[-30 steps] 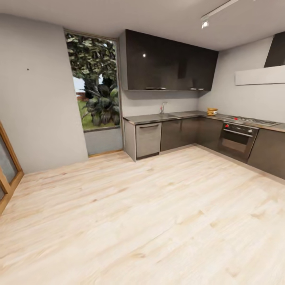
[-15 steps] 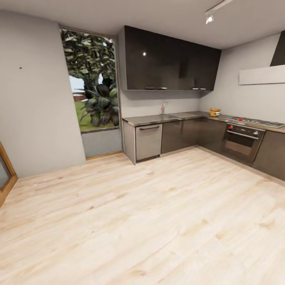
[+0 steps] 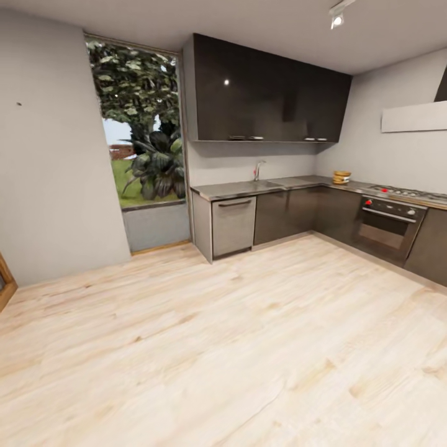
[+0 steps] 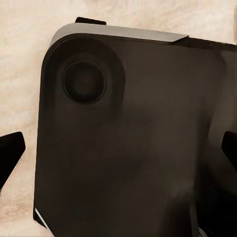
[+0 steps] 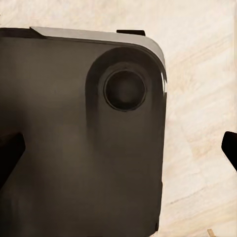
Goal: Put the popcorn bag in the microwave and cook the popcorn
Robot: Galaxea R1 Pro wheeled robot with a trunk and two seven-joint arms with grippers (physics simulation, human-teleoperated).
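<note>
The kitchen lies ahead across light wood floor. Its grey countertop [image 3: 239,188] runs along the back wall and turns the corner to the right. A small tan, banded shape [image 3: 341,177] stands on it near that corner; it looks like the popcorn bag but is too far off for detail. The microwave is out of view. My left gripper [image 4: 118,153] is open, black fingertips [image 4: 11,153] wide apart over my dark base. In the right wrist view, my right gripper [image 5: 118,150] is also open and holds nothing.
Dark base cabinets and a steel-fronted dishwasher [image 3: 233,225] stand under the counter. A gas hob [image 3: 410,194] and built-in oven [image 3: 388,226] are at the right, dark wall cabinets [image 3: 267,93] above. A tall window [image 3: 139,149] is at the left.
The whole picture has shifted: the camera has moved closer to the kitchen, so the cabinets look larger and the wooden frame at the left has almost slid out of view.
</note>
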